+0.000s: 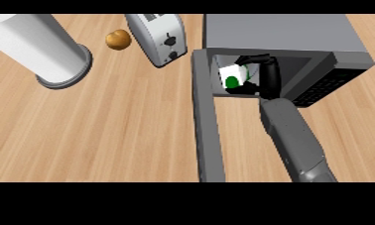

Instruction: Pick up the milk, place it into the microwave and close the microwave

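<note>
A white milk carton point(232, 76) with a green mark is inside the open cavity of the grey microwave point(282, 30) at the upper right. My right hand point(265, 70) reaches into the cavity, its fingers and thumb curled round the carton. The right forearm point(293, 140) runs up from the lower edge. The microwave door point(207, 120) stands open, swung out toward me on the left of the cavity. My left hand shows nowhere.
A silver toaster point(159, 38) stands just left of the microwave. A brown round object point(118, 39), perhaps a potato, lies beside it. A tall white cylinder on a grey base point(44, 50) is at the upper left. Wooden counter point(102, 130) spreads below.
</note>
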You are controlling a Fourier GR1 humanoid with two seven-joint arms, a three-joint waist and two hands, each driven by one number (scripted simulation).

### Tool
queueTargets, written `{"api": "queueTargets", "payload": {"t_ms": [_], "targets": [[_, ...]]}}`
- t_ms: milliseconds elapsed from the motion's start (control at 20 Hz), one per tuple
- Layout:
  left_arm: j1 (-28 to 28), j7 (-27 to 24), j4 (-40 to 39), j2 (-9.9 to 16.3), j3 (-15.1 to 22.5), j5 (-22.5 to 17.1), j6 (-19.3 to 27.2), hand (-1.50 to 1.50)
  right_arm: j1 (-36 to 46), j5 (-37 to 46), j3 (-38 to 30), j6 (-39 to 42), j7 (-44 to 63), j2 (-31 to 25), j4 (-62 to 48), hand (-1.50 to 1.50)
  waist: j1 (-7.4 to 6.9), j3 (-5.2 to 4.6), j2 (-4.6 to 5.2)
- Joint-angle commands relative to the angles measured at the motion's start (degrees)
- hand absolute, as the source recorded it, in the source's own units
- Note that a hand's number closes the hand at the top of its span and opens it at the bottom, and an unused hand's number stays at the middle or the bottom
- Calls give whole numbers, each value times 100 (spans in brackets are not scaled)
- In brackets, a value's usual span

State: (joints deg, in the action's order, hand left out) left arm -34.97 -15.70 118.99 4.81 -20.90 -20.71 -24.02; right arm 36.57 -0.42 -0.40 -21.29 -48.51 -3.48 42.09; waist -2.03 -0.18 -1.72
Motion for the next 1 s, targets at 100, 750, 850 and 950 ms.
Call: {"api": "queueTargets", "payload": {"t_ms": [100,750,850,950], "targets": [[139,-39,-143,72,-45,14,-58,-150,828,596,-19,-1026,774,-175,-1140,150,-262,11,308],[578,70,-385,172,47,63,-42,-150,1415,981,-469,-2193,1015,-323,-1859,150,-441,29,422],[604,-74,-579,201,-24,166,-91,-150,1667,1048,-510,-2424,1183,-260,-2271,150,-430,25,407],[587,64,-431,255,-10,103,-98,-150,1758,981,-642,-2248,1115,-528,-2487,150,-486,39,444]]}}
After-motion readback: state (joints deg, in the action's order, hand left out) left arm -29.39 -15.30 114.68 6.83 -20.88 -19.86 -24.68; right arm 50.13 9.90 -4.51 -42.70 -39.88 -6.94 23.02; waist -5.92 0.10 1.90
